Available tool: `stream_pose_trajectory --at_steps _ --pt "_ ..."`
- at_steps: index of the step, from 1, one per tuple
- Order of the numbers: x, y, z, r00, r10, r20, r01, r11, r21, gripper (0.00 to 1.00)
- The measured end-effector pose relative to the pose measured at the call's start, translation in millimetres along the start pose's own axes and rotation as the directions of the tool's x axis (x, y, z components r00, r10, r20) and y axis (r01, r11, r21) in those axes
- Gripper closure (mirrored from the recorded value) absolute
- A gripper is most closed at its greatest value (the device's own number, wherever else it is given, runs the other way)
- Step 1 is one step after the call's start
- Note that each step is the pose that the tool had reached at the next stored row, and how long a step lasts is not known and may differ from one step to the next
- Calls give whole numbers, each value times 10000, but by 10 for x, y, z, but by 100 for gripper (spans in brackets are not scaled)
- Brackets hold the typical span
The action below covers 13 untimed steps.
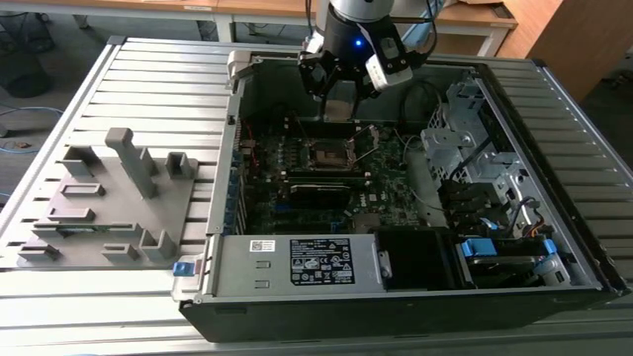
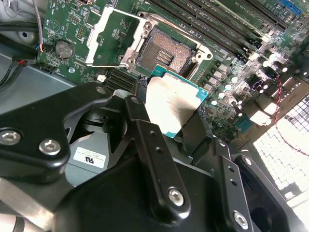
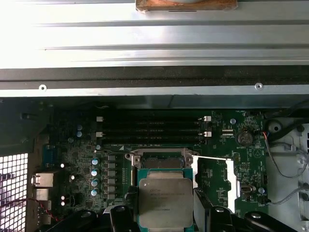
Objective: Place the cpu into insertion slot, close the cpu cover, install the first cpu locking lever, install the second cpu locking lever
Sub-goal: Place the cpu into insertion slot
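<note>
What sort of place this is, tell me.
Probably a robotics lab bench: an open computer case lies on a slatted table, a grey fixture tray beside it, and the gripper holds the cpu.

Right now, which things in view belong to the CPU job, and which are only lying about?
Job: the cpu, gripped in the hand; the cpu cover, swung open; the empty socket.
Lying about: the grey fixture plate at the exterior view's left; the power supply; the memory slots.
</note>
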State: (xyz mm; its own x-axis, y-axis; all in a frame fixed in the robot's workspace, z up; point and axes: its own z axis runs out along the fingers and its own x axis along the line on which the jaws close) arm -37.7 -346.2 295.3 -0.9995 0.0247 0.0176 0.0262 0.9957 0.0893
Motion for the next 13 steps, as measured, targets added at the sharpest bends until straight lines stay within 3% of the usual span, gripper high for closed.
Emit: stream_pose_trajectory --at_steps 8,13 --pt "-1 -6 68 10000 1 2 -1 10000 87 46" --pt "-2 -8 91 10000 2 -2 -2 9999 105 46"
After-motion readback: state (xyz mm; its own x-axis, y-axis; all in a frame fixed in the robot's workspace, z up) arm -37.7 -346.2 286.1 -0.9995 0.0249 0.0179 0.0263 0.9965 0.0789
